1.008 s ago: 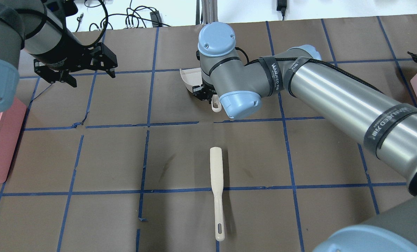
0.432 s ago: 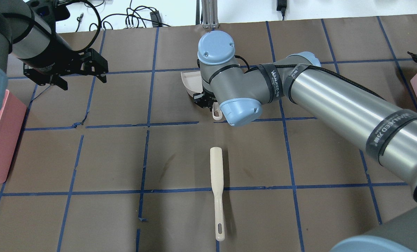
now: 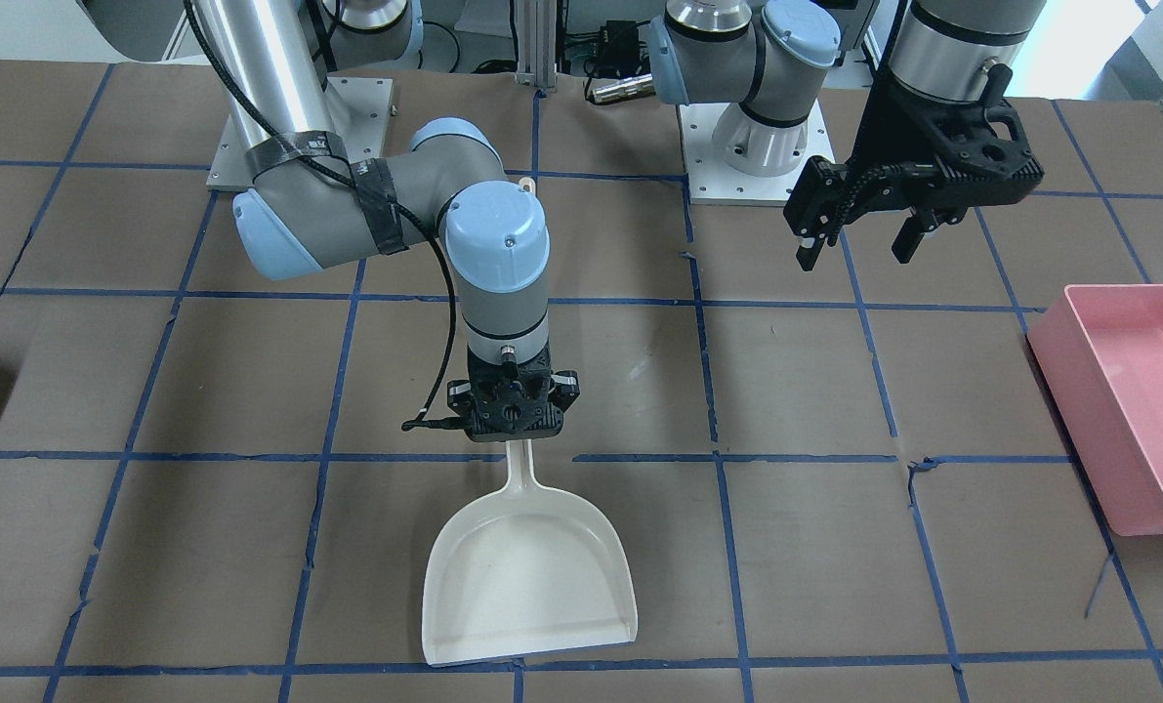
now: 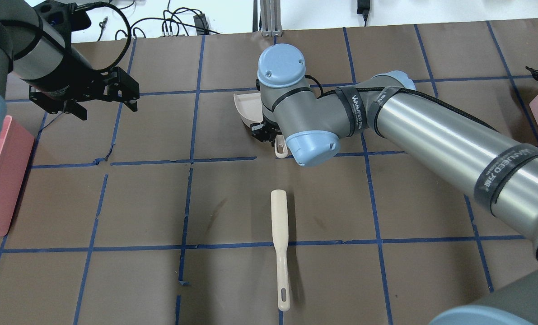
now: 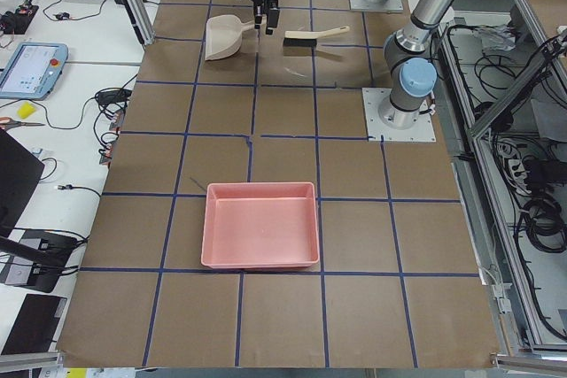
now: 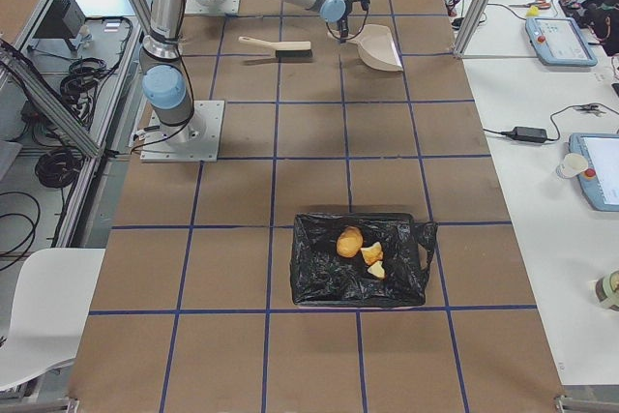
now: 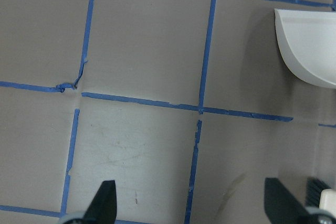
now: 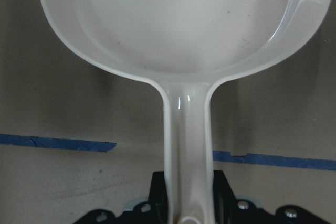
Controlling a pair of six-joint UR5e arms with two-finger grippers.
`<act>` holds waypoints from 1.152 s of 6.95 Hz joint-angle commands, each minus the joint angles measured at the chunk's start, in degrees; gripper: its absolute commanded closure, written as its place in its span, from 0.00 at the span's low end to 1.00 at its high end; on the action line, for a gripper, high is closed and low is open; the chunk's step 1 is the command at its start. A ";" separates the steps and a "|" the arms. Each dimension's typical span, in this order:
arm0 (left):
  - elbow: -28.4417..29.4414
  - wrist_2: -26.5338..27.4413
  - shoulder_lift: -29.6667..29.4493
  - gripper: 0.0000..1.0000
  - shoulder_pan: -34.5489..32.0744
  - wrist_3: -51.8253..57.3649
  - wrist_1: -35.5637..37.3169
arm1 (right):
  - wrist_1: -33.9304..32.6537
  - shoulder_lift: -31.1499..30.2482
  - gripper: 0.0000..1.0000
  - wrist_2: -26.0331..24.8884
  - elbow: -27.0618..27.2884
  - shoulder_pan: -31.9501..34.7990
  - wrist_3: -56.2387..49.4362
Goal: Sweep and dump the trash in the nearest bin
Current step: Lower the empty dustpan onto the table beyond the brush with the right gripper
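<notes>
at the left end of the table (image 4: 138, 203) sat the pink bin (image 5: 260, 263), with nothing in it that i could see. my left hand (image 3: 856, 252) hung above the table near it, fingers spread wide and empty. toward the middle, my right hand (image 3: 513, 430) was clamped on the handle of the white dustpan (image 3: 527, 576). the pan lay flat and low and was bare inside; whether it touched the table i couldn't tell. the brush (image 4: 279, 234) lay by itself on the table, nearer my base than the dustpan and apart from both hands. at the right end the trash (image 6: 350, 241), one tan-brown lump and two pale chunks, sat inside the black-lined bin (image 6: 314, 287). with all three lumps in that bin and the pan empty, i judged the sweeping and dumping done. what seemed left was to let go of the dustpan and pull both arms clear.
</notes>
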 commanded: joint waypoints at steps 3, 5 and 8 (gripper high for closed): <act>5.60 3.94 -5.96 0.00 0.26 -0.56 -4.11 | 0.09 -0.23 0.00 0.16 -1.13 -2.03 -3.02; 9.47 3.94 -8.60 0.00 -0.62 -0.82 -7.88 | 8.81 -6.87 0.00 -0.36 -5.43 -6.84 -4.18; 10.19 3.59 -10.80 0.00 -4.91 -0.30 -10.27 | 28.25 -23.31 0.00 0.16 -5.71 -17.40 -8.74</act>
